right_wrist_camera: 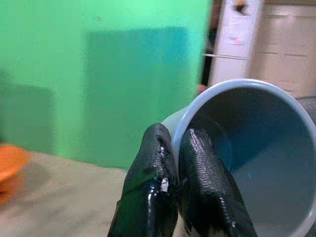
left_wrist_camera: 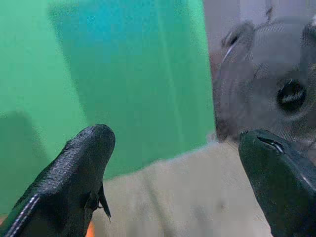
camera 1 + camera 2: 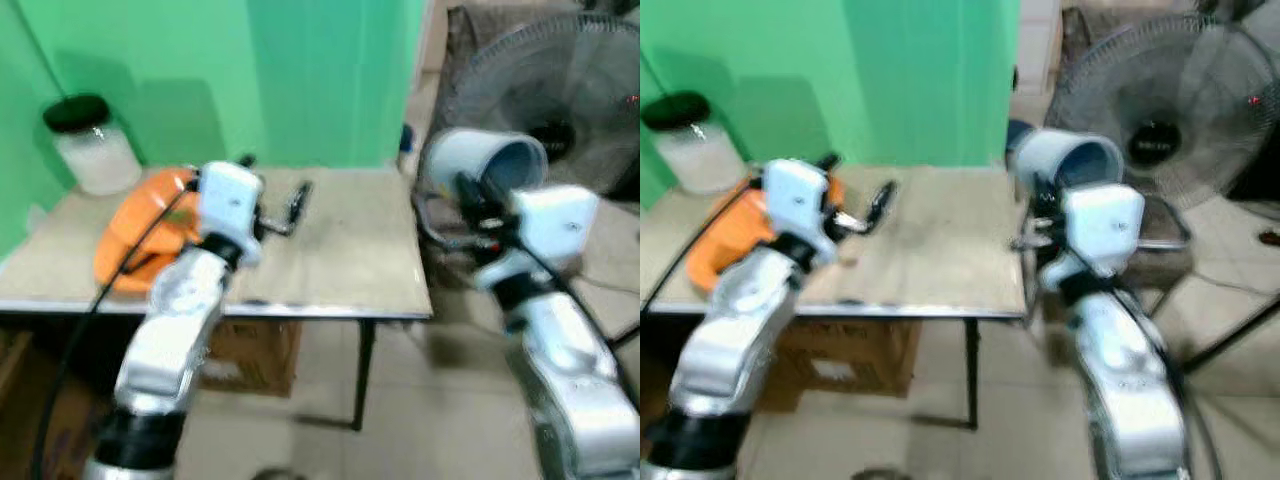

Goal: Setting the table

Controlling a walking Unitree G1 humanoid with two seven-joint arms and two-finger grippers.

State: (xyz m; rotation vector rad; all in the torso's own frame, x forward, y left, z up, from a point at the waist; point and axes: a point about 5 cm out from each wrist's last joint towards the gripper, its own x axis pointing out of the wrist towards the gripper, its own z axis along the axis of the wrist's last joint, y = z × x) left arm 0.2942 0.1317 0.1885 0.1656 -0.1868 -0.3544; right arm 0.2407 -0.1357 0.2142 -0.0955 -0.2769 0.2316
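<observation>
A pale blue cup [image 3: 487, 162] hangs tilted in the air just past the table's right edge, its mouth facing right. My right gripper [image 1: 174, 148] is shut on the blue cup's rim [image 1: 183, 123], one finger outside and one inside. Over the tan table [image 3: 340, 260] my left gripper [image 3: 285, 210] stands open with nothing between its fingers [image 2: 79, 168]. An orange dish [image 3: 135, 235] lies on the table at the left, partly hidden by my left arm.
A white jar with a black lid [image 3: 90, 140] stands at the table's back left corner. A green wall [image 3: 230, 70] rises behind the table. A large floor fan [image 3: 560, 90] stands at the right. A cardboard box [image 3: 250, 355] sits under the table.
</observation>
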